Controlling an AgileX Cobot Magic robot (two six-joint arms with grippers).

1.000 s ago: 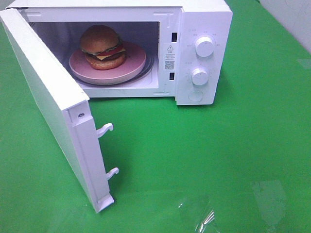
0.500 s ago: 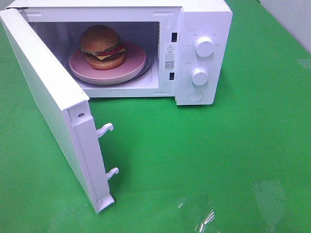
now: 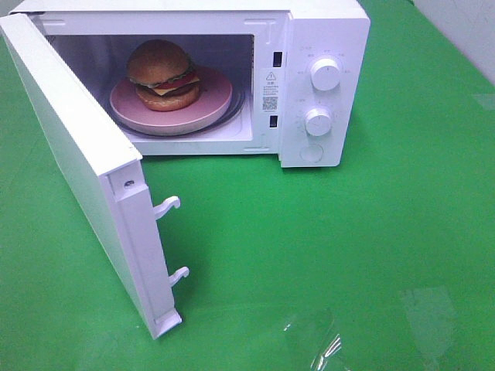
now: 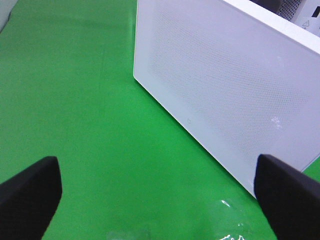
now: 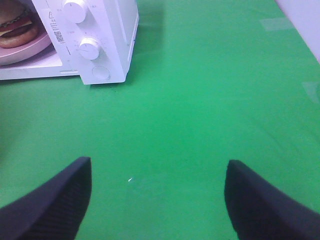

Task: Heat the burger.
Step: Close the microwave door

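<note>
Change: none visible over the last second; burger point(image 3: 160, 75), plate point(image 3: 213, 100) and door point(image 3: 69, 154) lie as before.
Location: burger sits on the pink plate inside the microwave point(image 3: 325, 31).
Door state: swung wide open, latch hooks exposed.
Left fingers point(image 4: 30, 195): spread wide, empty, over the desk point(image 3: 348, 247) beside the door's outer face.
Right fingers point(image 5: 50, 200): spread wide, empty, well apart from the microwave.
Task status: loading appears done; shutting the door and setting a knob point(image 3: 325, 73) remain.
Writing: sticker point(image 3: 270, 89) with warning triangle and QR code; print too small to read; no brand legible.
</note>
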